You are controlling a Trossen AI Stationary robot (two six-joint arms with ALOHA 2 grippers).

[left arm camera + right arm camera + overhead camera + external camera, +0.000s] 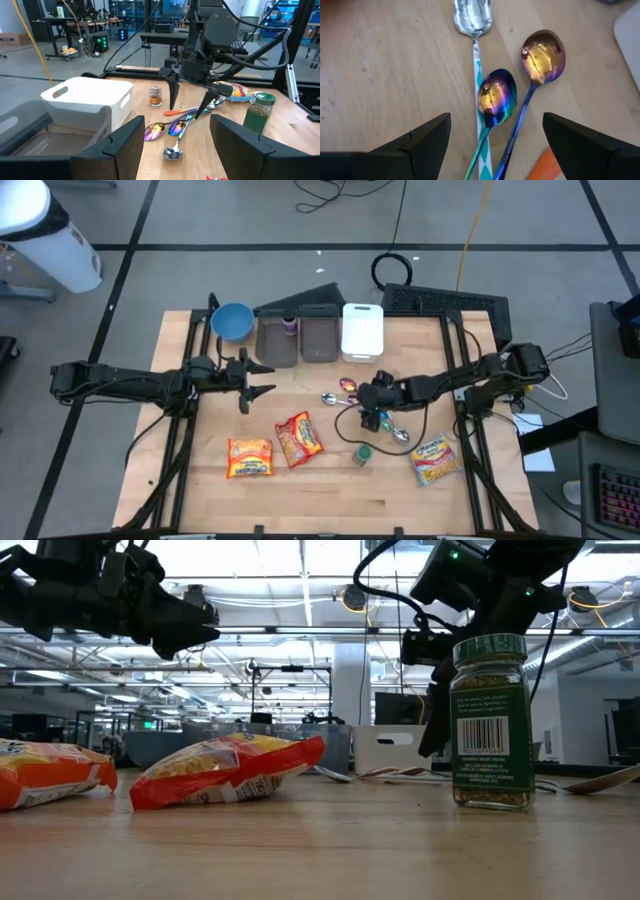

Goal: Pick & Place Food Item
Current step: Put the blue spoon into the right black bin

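Note:
Two orange noodle packets (250,457) (298,438) lie flat on the near part of the table, and a yellow packet (434,460) lies near the right. A green spice jar (362,454) stands upright between them and also shows in the low view (488,720). My right gripper (372,418) is open and points down over several iridescent spoons (495,97), just above the table and touching nothing. My left gripper (265,379) is open and empty. It hovers level on the left, aimed toward the table's right side.
A blue bowl (232,321), two grey bins (278,340) (319,335) and a white bin (362,330) line the far edge. A small orange-filled jar (156,95) stands by the white bin. More spoons (398,432) lie near the right gripper. Cables run across the right side.

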